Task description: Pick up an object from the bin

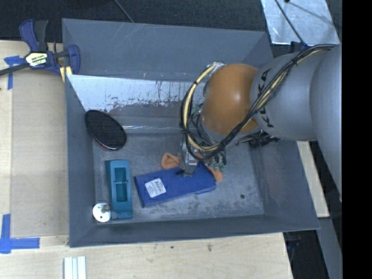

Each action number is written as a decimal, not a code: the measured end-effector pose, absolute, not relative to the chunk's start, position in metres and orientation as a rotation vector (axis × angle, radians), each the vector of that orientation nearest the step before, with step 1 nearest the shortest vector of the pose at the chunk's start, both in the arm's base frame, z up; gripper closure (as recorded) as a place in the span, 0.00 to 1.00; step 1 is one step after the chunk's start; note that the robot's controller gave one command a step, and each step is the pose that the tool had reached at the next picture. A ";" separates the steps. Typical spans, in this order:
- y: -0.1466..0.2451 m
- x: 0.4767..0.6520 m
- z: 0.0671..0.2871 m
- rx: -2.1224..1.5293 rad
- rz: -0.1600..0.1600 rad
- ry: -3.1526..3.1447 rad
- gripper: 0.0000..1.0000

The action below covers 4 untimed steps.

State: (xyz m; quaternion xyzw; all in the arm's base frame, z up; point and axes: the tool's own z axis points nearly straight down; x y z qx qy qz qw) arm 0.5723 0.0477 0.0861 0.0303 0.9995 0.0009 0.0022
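The tool point(189, 168) is down on the top edge of the flat blue box point(174, 186) mid-bin, probably since that edge offers a grip. Can't tell if it's apart or together. Tan scrap point(170, 160) just beside it, teal tray point(119, 189) further left.

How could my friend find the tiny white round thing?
Look in the grey metal bin, at the corner in the view's lower left. A long teal block lies there, and the small white round thing sits beside its lower end. It is the only all-white thing, far smaller than the teal block or the black oval.
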 end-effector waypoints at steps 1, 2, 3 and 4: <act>0.014 0.566 0.251 -0.407 -0.001 3.109 1.00; 0.014 0.565 0.250 -0.407 0.001 3.112 0.00; 0.014 0.565 0.250 -0.407 0.001 3.112 0.00; 0.027 0.554 0.216 -0.348 -0.001 3.113 0.00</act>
